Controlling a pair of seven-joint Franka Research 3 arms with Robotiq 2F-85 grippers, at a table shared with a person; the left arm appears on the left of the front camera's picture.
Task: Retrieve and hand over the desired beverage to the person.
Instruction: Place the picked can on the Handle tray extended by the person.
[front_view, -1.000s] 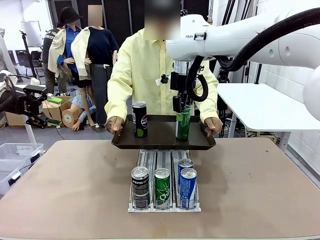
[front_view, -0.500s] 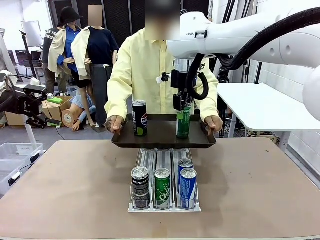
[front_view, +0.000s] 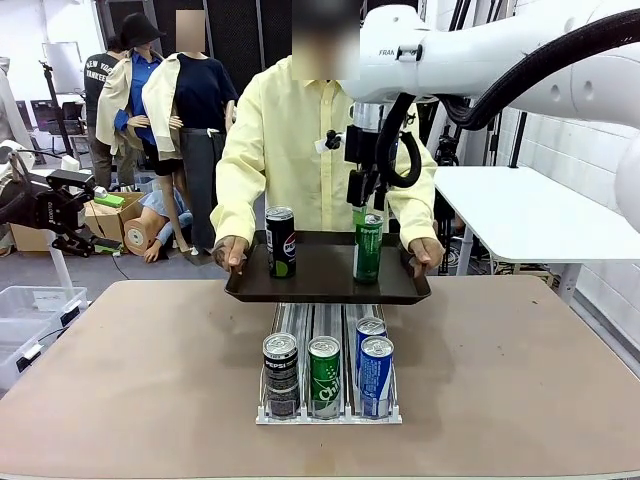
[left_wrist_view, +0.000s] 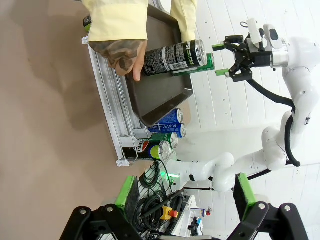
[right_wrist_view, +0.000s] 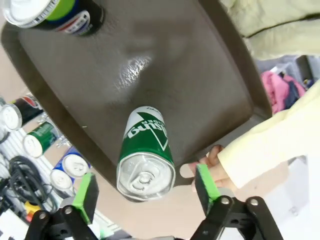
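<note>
The tall green aluminium drink can stands upright on the dark flat plastic tray, toward its right side. In the right wrist view the can's silver lid and pull tab face the camera, between the 2 green pads but touching neither. A sealed can like this likely carries some weight, has a stiff but dentable wall and a smooth, rather slippery skin, so the best hold is across the round body at mid-height or just below the rim, pads square to the wall.

The right gripper hangs directly above the can with its fingers released and spread, holding nothing. A black cola can stands upright on the left part of the same tray, well apart from the green one.

The person in a pale-yellow long-sleeved shirt holds the tray by both short edges, above the far end of the clear 3-lane can rack on the brown desk; the tray's steadiness depends on those hands.

The left gripper hovers well away with its fingers spread and empty.
</note>
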